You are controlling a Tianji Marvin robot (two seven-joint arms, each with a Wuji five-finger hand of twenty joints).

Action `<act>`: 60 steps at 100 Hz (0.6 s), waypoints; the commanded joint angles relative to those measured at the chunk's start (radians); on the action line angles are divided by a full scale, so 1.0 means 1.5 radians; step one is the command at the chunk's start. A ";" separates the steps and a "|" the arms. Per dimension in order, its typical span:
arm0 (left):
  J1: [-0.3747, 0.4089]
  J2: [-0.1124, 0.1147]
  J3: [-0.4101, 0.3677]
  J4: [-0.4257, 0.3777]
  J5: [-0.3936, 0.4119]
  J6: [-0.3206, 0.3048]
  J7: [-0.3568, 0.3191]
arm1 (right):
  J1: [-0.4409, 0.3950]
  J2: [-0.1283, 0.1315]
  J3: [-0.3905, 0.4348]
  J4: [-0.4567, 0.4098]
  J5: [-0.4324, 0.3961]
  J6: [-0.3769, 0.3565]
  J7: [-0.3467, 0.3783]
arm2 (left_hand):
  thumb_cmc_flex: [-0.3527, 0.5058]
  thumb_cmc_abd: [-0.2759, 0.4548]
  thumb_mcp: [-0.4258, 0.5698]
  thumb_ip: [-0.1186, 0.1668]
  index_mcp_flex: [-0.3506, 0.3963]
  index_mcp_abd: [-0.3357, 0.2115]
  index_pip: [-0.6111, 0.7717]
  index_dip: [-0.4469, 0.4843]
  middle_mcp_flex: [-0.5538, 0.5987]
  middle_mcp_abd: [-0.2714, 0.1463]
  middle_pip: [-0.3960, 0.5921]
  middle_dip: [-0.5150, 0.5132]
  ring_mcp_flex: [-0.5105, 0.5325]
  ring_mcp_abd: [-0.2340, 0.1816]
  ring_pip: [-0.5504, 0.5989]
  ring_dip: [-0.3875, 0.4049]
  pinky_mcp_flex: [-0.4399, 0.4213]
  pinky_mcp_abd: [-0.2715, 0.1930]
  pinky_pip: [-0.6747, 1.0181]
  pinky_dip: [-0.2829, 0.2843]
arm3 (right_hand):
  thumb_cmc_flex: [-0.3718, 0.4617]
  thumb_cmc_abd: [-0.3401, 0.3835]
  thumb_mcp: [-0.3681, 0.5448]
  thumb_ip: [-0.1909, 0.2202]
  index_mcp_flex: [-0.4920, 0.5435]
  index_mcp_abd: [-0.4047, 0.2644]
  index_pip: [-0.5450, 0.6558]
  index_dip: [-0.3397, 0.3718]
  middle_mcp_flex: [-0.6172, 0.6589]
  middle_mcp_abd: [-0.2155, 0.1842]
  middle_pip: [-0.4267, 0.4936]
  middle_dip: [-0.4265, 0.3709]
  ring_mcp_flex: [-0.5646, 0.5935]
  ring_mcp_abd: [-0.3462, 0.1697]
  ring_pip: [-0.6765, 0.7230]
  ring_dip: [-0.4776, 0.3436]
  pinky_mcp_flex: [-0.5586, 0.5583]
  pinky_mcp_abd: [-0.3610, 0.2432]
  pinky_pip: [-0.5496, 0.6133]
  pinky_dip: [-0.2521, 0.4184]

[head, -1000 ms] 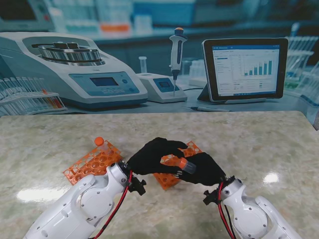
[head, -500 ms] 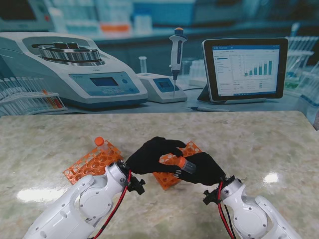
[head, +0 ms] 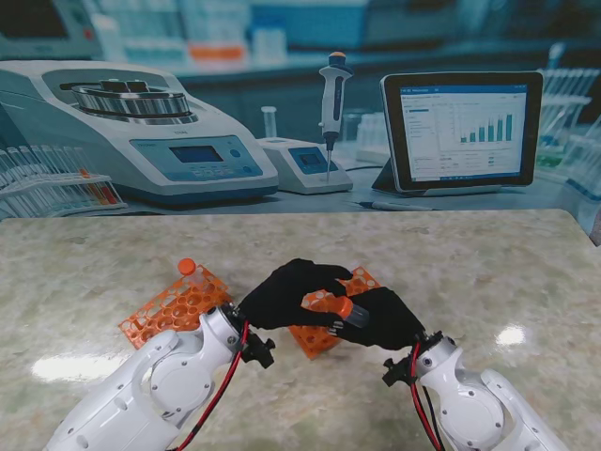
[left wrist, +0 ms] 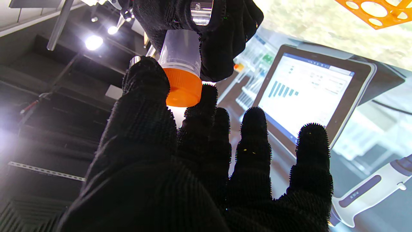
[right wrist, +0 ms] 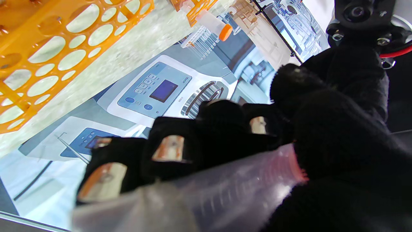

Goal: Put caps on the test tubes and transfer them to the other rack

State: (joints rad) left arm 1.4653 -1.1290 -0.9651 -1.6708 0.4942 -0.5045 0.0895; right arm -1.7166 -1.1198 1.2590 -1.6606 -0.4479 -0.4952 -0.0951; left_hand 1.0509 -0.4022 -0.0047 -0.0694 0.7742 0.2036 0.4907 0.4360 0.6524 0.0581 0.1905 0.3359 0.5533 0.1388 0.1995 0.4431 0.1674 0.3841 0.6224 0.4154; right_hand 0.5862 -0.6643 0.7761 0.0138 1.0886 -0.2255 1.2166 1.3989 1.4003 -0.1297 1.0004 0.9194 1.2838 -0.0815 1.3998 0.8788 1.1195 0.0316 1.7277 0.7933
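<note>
- From the stand: the left robot hand (head: 286, 293) and the right robot hand (head: 383, 319) meet over the middle rack (head: 331, 312) on the tabletop (head: 488, 272). A tube (head: 346, 310) with an orange cap (head: 328, 303) is between them. Another rack (head: 176, 305) with a capped tube (head: 187, 268) sits on the left.
- Left wrist: thumb and finger are open around the cap (left wrist: 182, 87) on the tube (left wrist: 180, 48).
- Right wrist: fingers (right wrist: 167, 148) wrap tight around the tube (right wrist: 225, 190).
</note>
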 commanded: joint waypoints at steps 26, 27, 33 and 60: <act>-0.004 0.004 0.004 -0.001 0.011 0.002 -0.016 | -0.002 -0.002 -0.004 0.000 0.000 0.003 0.001 | 0.157 0.095 0.092 0.041 0.060 -0.151 0.110 0.028 0.011 -0.027 0.002 0.000 0.017 -0.024 0.006 0.006 -0.002 0.003 0.022 -0.015 | 0.031 0.015 -0.003 -0.014 0.006 -0.023 0.035 0.013 0.027 -0.002 -0.002 0.010 0.025 -0.057 0.138 0.047 0.053 -0.054 0.184 0.024; -0.004 0.004 0.004 -0.001 0.011 0.002 -0.016 | -0.002 -0.002 -0.004 0.000 0.000 0.002 0.002 | 0.158 0.094 0.093 0.042 0.059 -0.151 0.109 0.027 0.010 -0.026 0.002 0.000 0.017 -0.023 0.006 0.006 -0.002 0.003 0.022 -0.015 | 0.032 0.015 -0.003 -0.013 0.006 -0.023 0.035 0.013 0.027 -0.002 -0.002 0.010 0.025 -0.057 0.138 0.047 0.053 -0.054 0.184 0.024; -0.005 0.004 0.004 -0.001 0.012 0.001 -0.016 | -0.002 -0.002 -0.004 0.000 0.000 0.002 0.001 | 0.160 0.090 0.104 0.042 0.064 -0.149 0.100 0.016 0.010 -0.027 0.002 0.000 0.017 -0.023 0.006 0.006 -0.002 0.005 0.022 -0.015 | 0.032 0.015 -0.003 -0.014 0.006 -0.023 0.035 0.013 0.027 -0.003 -0.002 0.010 0.025 -0.057 0.138 0.047 0.053 -0.054 0.184 0.024; -0.008 0.003 0.011 0.005 0.015 -0.001 -0.010 | -0.002 -0.003 -0.005 0.001 -0.001 0.000 -0.004 | 0.160 0.073 0.141 0.031 0.077 -0.151 0.062 -0.028 0.012 -0.026 0.002 0.000 0.018 -0.021 0.007 0.006 -0.003 0.005 0.022 -0.015 | 0.032 0.016 -0.003 -0.013 0.006 -0.024 0.035 0.013 0.027 -0.002 -0.002 0.010 0.025 -0.057 0.138 0.047 0.053 -0.054 0.184 0.024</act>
State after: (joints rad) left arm 1.4491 -1.1228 -0.9565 -1.6666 0.5140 -0.5045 0.0768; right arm -1.7168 -1.1193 1.2577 -1.6531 -0.4495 -0.4949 -0.0985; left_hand 1.0541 -0.3983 -0.0032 -0.0694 0.7735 0.2038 0.4850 0.3940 0.6524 0.0582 0.1906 0.3359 0.5533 0.1386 0.1995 0.4431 0.1674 0.3841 0.6225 0.4154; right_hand 0.5862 -0.6643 0.7760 0.0137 1.0886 -0.2255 1.2160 1.3982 1.4003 -0.1297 1.0004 0.9194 1.2838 -0.0815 1.3998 0.8788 1.1195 0.0317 1.7277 0.7941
